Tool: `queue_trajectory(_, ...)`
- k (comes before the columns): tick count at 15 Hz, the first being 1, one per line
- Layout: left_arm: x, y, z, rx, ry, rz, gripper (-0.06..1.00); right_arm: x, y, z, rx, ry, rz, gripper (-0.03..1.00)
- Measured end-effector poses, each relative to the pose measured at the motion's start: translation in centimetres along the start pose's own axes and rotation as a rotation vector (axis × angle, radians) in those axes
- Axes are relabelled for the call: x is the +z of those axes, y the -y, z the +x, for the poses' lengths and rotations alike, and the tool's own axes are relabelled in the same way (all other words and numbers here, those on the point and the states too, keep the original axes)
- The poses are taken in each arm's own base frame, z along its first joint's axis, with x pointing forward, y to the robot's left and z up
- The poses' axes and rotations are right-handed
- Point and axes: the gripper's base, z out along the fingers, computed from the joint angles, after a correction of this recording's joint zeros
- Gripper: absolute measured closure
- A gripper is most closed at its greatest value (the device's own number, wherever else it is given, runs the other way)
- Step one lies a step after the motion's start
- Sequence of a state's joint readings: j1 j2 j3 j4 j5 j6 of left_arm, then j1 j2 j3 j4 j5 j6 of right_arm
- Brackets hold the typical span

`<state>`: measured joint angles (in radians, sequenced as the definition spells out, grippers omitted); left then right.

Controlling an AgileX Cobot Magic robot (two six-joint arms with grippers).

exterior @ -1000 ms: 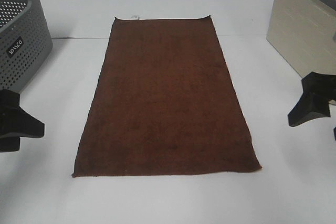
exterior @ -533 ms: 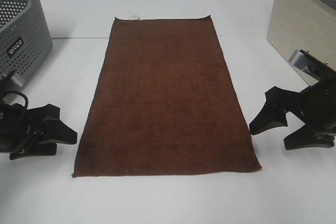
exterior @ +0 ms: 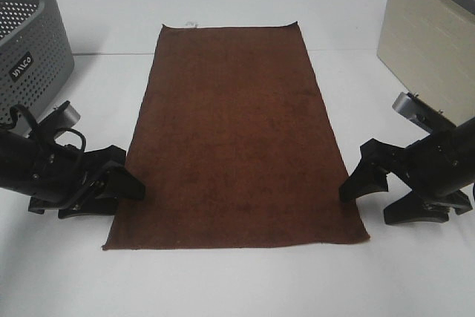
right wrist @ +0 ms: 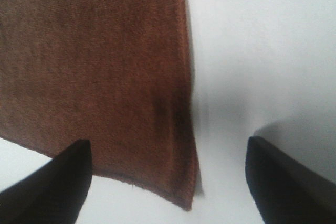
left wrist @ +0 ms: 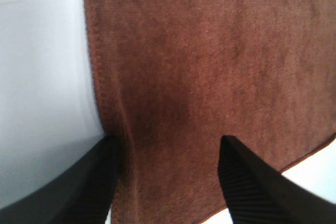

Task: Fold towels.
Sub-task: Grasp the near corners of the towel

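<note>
The brown towel (exterior: 237,139) lies spread flat and unfolded on the white table (exterior: 237,287), its long sides running away from the camera, with a grey basket (exterior: 30,42) at the far left and a beige cabinet (exterior: 430,42) at the far right. The left gripper (exterior: 125,197) sits low at the towel's left long edge near the front corner, jaws apart and grasping nothing, one finger at the hem and the other over the cloth. The right gripper (exterior: 369,204) is at the right edge near the front corner, jaws likewise spread and empty, straddling the hem
</note>
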<state>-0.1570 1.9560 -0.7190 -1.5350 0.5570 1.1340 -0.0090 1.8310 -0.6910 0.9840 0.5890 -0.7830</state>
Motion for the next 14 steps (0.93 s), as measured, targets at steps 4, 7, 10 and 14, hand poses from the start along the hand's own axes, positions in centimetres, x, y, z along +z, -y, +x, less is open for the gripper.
queue_trajectory(4,1.0,0.3,-0.5,-0.018,-0.022,0.053,0.38,1.3,-0.6,-0.5,-0.009,-0.004,-0.069,0.23)
queue_trajectory(7,1.6,0.3,-0.6,-0.034,-0.046,0.088,0.44,3.1,-2.8,-0.6,-0.089,-0.037,-0.06,0.34)
queue_trajectory(10,2.1,-0.1,-0.3,-0.041,-0.061,0.075,0.76,3.4,-2.6,-0.8,-0.028,-0.021,-0.011,0.58)
queue_trajectory(14,2.1,-0.3,-0.3,-0.025,-0.069,0.062,0.93,3.6,-2.1,-0.8,0.041,-0.029,0.03,0.97)
